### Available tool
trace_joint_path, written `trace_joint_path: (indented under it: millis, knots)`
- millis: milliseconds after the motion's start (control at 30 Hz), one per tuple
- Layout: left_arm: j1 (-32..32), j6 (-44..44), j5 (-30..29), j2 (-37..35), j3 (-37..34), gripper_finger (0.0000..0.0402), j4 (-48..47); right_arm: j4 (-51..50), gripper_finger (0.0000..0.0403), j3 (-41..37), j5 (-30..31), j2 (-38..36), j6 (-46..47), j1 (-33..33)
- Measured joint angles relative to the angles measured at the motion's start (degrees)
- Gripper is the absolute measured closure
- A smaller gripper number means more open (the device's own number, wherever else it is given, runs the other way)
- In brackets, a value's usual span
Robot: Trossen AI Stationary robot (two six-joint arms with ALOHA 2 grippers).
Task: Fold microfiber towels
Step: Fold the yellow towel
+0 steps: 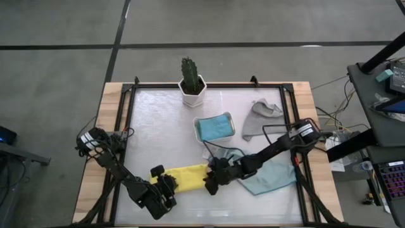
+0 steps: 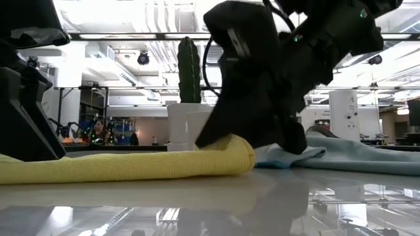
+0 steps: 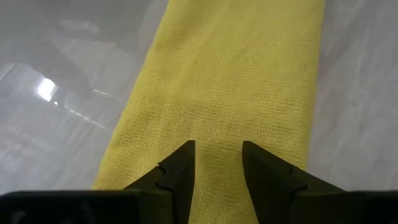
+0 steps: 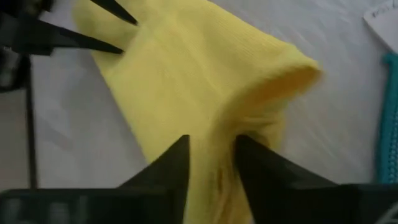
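Observation:
A yellow towel (image 1: 186,177), folded into a long strip, lies flat on the table's near middle. My left gripper (image 1: 168,182) is part open over its left end and my right gripper (image 1: 211,180) is closing on its right end. A blue towel (image 1: 214,126) lies folded in a white tray (image 1: 197,131). A grey towel (image 1: 259,117) lies crumpled at the far right. A pale teal towel (image 1: 273,175) lies spread under my right arm. My left gripper has the yellow strip's left end (image 3: 217,163) under its two fingers (image 3: 180,167), slanting down from the near left and pointing along the strip. That end rests on the table. How many layers it has I cannot tell. My right gripper pinches the strip's right end (image 4: 214,158) between its two fingers (image 4: 171,163), slanting down from the right. The cloth bunches between them and a rounded fold (image 4: 292,71) bulges up beside the fingers. In the low view that end (image 2: 237,155) sits on the table.
A cactus in a white pot (image 1: 192,83) stands at the far middle. Black rails (image 1: 209,85) frame the table top. Bare table (image 1: 158,130) lies on the far left.

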Motion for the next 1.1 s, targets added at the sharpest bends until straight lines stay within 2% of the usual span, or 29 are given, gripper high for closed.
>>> trace_joint_path:
  millis: [233, 467, 667, 900, 1100]
  knots:
    - [0.0, 1.6, 0.0, -0.4, 1.3, 0.0284, -0.7, 0.1, 0.0386, 0.0, -0.2, 0.4, -3.7, 0.0]
    - [-0.3, 6.4, 0.3, -4.4, 2.0, 0.0284, -1.0, -3.3, 0.0393, 0.0, -0.5, -2.7, -5.5, 0.0]
    - [-2.1, 6.0, 3.6, -8.4, 2.0, 0.0284, -5.7, -14.3, 0.0394, 0.0, -0.5, -8.3, -5.6, 0.0]
    - [-5.6, -1.5, 6.4, -9.0, 0.7, 0.0284, -9.9, -24.9, 0.0394, 1.0, -0.5, -13.5, -4.8, 0.0]
    - [-7.7, -6.0, 6.8, -6.0, 0.1, 0.0284, -7.6, -31.5, 0.0394, 6.5, -0.5, -12.5, -5.5, 0.0]
